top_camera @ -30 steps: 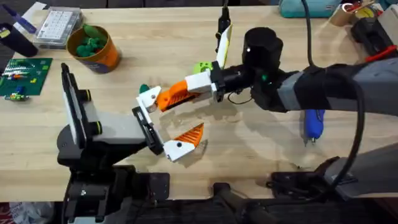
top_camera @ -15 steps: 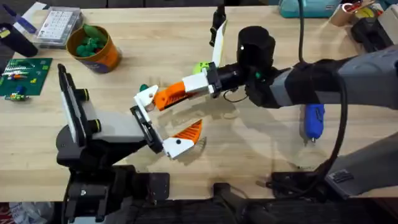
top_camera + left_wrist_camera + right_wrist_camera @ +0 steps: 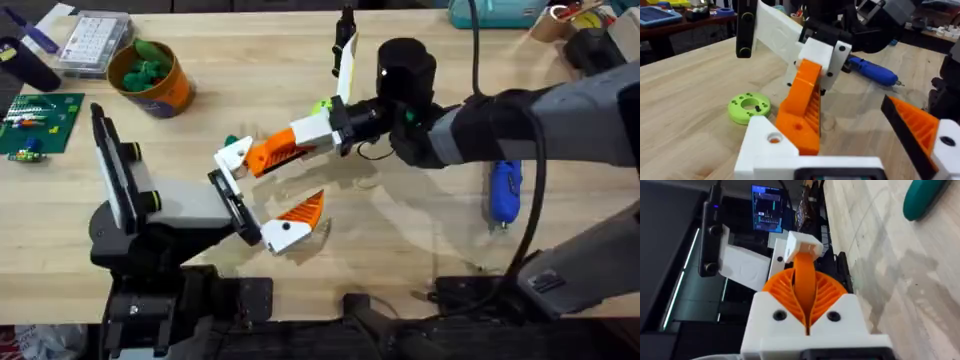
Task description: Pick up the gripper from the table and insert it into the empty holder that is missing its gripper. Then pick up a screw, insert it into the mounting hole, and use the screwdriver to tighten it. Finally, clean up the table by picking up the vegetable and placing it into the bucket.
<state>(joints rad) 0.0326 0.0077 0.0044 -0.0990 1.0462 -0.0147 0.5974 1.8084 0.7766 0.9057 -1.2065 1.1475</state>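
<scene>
Overhead view shows the right end effector clamped on the white-based, orange-wedged gripper, pressing it to the narrow black holder plate above the wooden worktop.

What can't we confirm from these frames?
- Whether the gripper is seated in the holder: overhead, the joint is too small; left wrist, the white block covers it.
- The screw: too small to pick out overhead.
- The vegetable: overhead, mostly hidden behind the gripper piece.
- The screwdriver handle: partly under the right arm.
</scene>
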